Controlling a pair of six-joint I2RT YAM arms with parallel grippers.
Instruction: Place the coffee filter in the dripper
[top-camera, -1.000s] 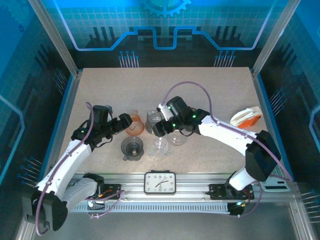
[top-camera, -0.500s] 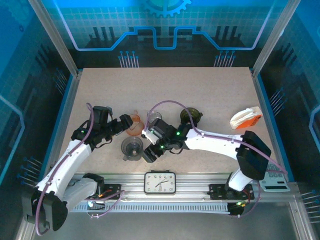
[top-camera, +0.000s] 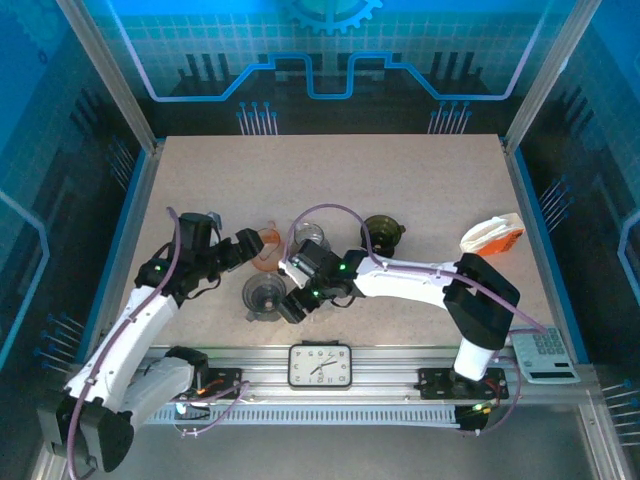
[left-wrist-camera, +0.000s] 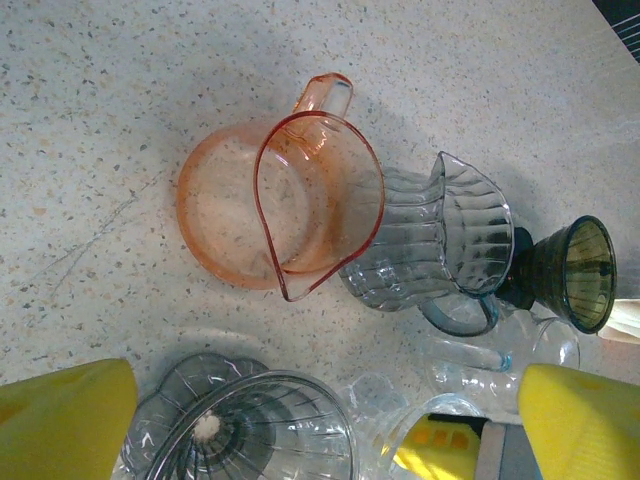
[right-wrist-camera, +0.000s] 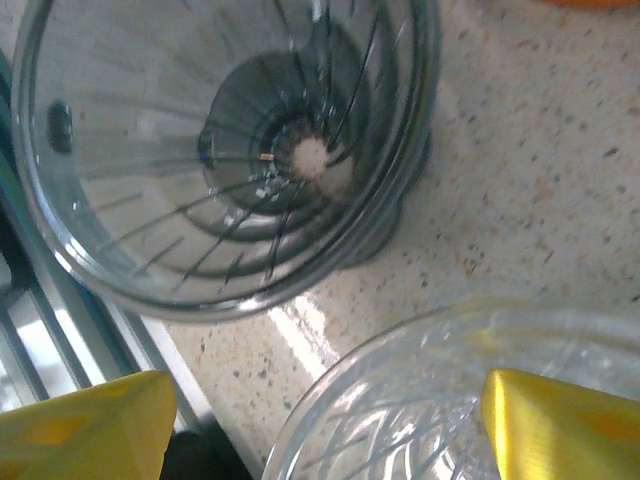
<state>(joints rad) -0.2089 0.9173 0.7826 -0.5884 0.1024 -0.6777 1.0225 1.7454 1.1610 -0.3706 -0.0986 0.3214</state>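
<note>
The coffee filter (top-camera: 492, 236), apparently the white-and-orange bundle, lies well apart at the table's right side, so the dripper (right-wrist-camera: 230, 150) stands empty while the right gripper (top-camera: 293, 306) hovers spread and empty-handed beside it, and the left gripper (top-camera: 248, 248), equally spread, waits by the orange pitcher (left-wrist-camera: 280, 205).

No legible text, brand or number found, except the numbers on the clock's dial. The clock (top-camera: 320, 366) on the rail at the near edge has a dial with readable numbers, upside down; the calculator (top-camera: 545, 352) keys and the print on the orange-and-white packet (top-camera: 492, 236) are too small to read.
</note>
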